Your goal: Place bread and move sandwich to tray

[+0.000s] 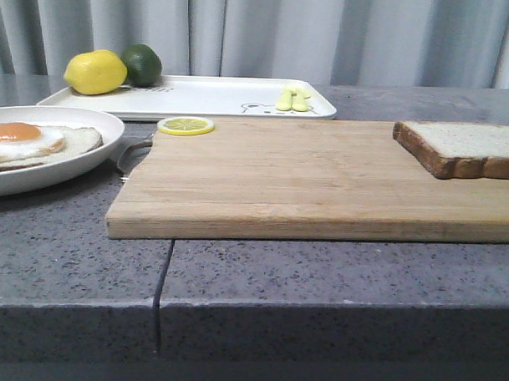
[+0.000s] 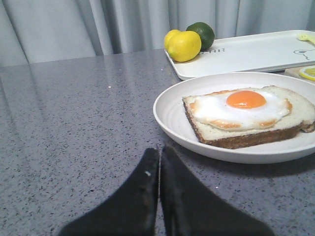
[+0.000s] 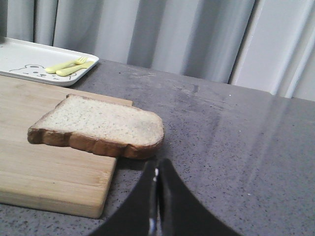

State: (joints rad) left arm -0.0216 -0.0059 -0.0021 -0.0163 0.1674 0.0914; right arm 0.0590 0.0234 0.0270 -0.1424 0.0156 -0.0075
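The bread point(image 1: 467, 148) lies flat on the right end of the bamboo cutting board point(image 1: 305, 180), one corner overhanging the board's edge point(image 3: 101, 125). The sandwich point(image 2: 248, 114), an egg-topped slice, rests on a round white plate point(image 2: 170, 105) at the table's left point(image 1: 39, 141). The white tray point(image 1: 216, 95) sits at the back, its bear drawing showing. My left gripper point(image 2: 159, 150) is shut and empty, low over the counter just short of the plate. Empty too and shut, my right gripper point(image 3: 157, 164) hovers beside the bread's overhanging corner. Neither gripper shows in the front view.
A lemon point(image 1: 95, 71) and an avocado point(image 1: 143, 64) sit on the tray's left end, small yellow cutlery point(image 1: 293, 99) on its right end. A lemon slice point(image 1: 186, 125) lies on the board's far left corner. Curtains hang behind the grey counter point(image 1: 235, 273).
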